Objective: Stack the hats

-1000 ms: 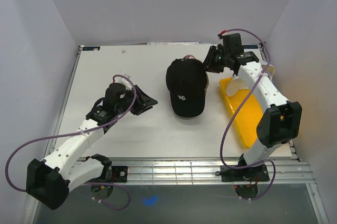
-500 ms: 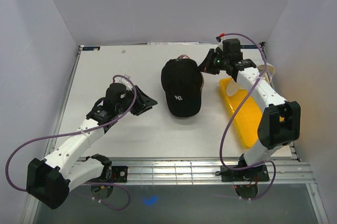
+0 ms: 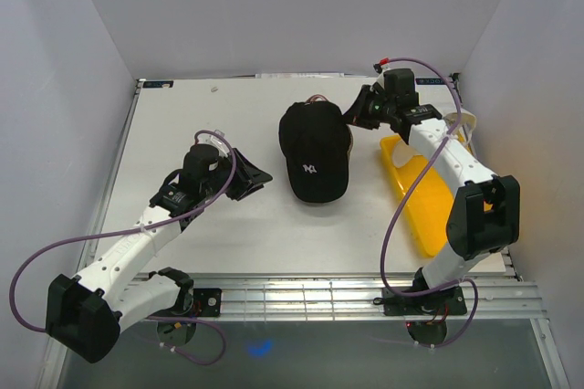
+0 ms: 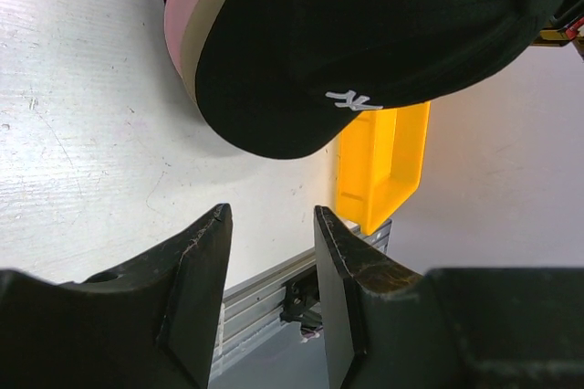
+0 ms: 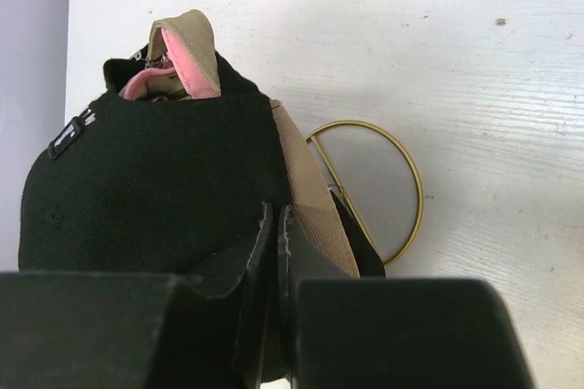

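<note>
A black cap with a white NY logo (image 3: 315, 147) sits on top of the hat pile in the middle of the table. In the left wrist view this cap (image 4: 383, 24) covers a pink brim (image 4: 185, 15) and a tan brim (image 4: 217, 28). My right gripper (image 3: 358, 115) is shut on the black cap's rear rim (image 5: 182, 188), beside a tan strap (image 5: 306, 193) and pink fabric (image 5: 187, 65). My left gripper (image 3: 252, 177) is open and empty, left of the pile and apart from it. A white piece (image 3: 401, 156) lies in the tray, partly hidden by the right arm.
A yellow rectangular tray (image 3: 424, 202) lies right of the pile, under the right arm; it also shows in the left wrist view (image 4: 379, 161). A gold wire loop (image 5: 418, 181) lies on the table behind the pile. The table's near edge rail (image 3: 319, 293) runs along the front.
The right gripper has shifted the black NY cap a little to the left. In the last half second it barely moved. The left arm has not moved.
</note>
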Available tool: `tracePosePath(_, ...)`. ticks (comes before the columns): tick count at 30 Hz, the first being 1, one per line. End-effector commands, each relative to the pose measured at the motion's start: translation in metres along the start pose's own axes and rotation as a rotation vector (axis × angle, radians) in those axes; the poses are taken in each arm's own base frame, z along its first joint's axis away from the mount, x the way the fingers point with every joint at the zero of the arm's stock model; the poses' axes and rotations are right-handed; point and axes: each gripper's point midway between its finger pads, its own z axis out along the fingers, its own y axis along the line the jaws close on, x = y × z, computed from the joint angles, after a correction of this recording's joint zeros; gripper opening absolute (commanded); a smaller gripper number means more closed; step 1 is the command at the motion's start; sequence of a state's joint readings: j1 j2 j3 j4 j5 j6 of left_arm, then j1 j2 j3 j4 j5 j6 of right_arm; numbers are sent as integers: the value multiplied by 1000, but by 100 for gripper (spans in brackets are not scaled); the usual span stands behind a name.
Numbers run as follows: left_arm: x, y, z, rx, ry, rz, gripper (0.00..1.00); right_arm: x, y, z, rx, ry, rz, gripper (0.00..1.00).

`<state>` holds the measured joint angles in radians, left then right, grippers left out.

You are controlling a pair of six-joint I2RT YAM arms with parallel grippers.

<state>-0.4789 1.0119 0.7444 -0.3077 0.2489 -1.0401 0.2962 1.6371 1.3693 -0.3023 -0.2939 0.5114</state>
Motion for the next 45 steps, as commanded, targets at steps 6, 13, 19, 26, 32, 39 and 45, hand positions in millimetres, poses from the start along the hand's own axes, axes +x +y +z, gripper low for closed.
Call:
tracePosePath(6, -2, 5, 2, -14, -15, -16, 51, 99, -82, 10, 306, 283, 5, 8)
tracePosePath(13, 0, 8, 4, -16, -11, -28, 51, 111, -81, 13, 316, 299, -34, 8)
tracePosePath(19, 2, 12, 4, -20, -12, -29, 51, 129, -91, 15, 350, 332, -40, 8)
tracePosePath(26, 4, 16, 6, -27, -6, -41, 51, 143, -97, 14, 368, 355, -53, 8)
tracePosePath(32, 5, 19, 7, -29, -10, -47, 51, 156, -102, 11, 375, 372, -54, 8)
tracePosePath(39, 6, 22, 12, -28, -10, -62, 53, 171, -106, 5, 382, 389, -70, 8)
tracePosePath(45, 9, 23, 17, -26, -8, -73, 57, 177, -108, -4, 387, 384, -80, 8)
